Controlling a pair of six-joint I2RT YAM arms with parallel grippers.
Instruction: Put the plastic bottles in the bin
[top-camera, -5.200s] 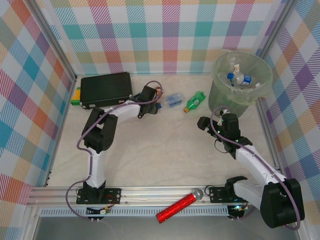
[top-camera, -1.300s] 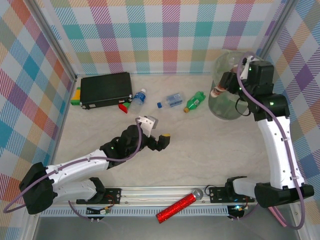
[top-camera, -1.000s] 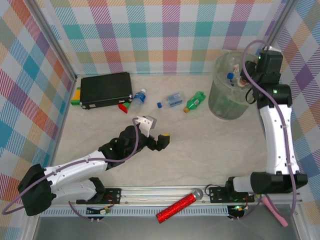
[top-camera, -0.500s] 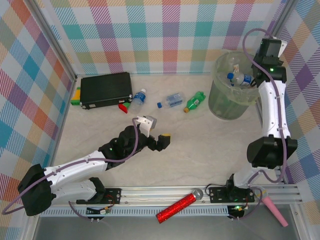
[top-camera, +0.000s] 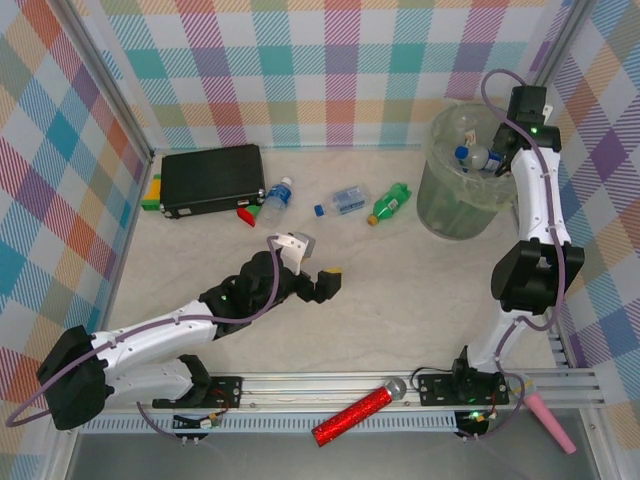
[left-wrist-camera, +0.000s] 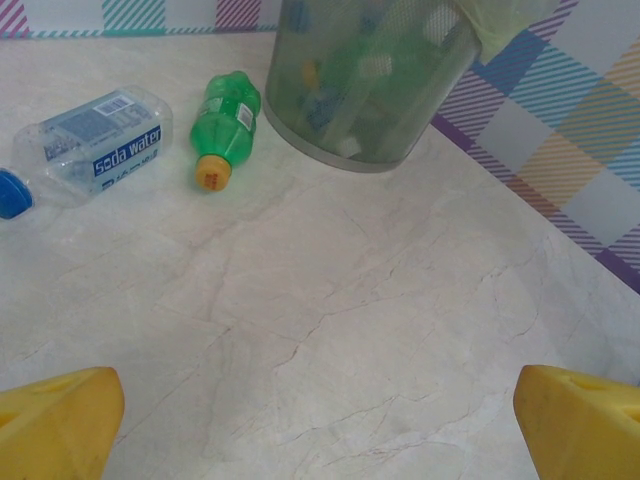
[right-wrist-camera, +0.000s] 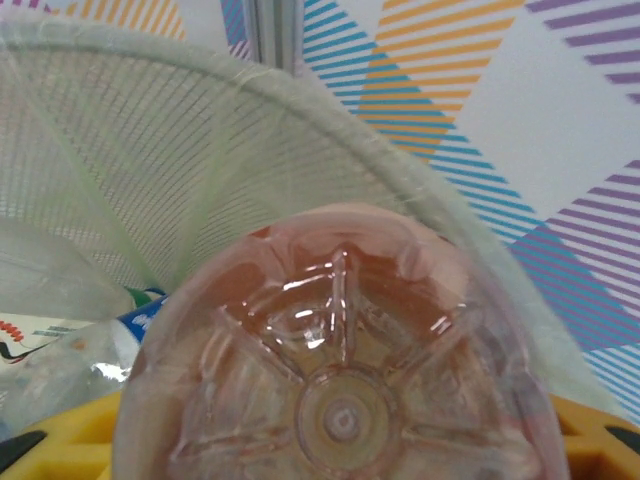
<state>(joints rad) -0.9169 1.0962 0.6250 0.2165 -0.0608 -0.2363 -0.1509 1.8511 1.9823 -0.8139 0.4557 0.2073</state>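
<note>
My right gripper hangs over the far right rim of the bin, opening around a clear, brown-tinted plastic bottle whose ribbed base faces the wrist camera. Several bottles lie inside the bin, one with a blue cap. Three plastic bottles lie on the table: a white-capped one, a clear "soda water" one and a green one. My left gripper is raised over mid-table, open and with nothing between its yellow fingertips.
A black rectangular case sits at the back left with a green-yellow item beside it and a red piece at its near corner. A red glittery tube lies on the front rail. A pink object lies at the front right.
The right arm has stretched further back, carrying the held bottle to the bin's far right rim. The left arm has lifted its gripper.
</note>
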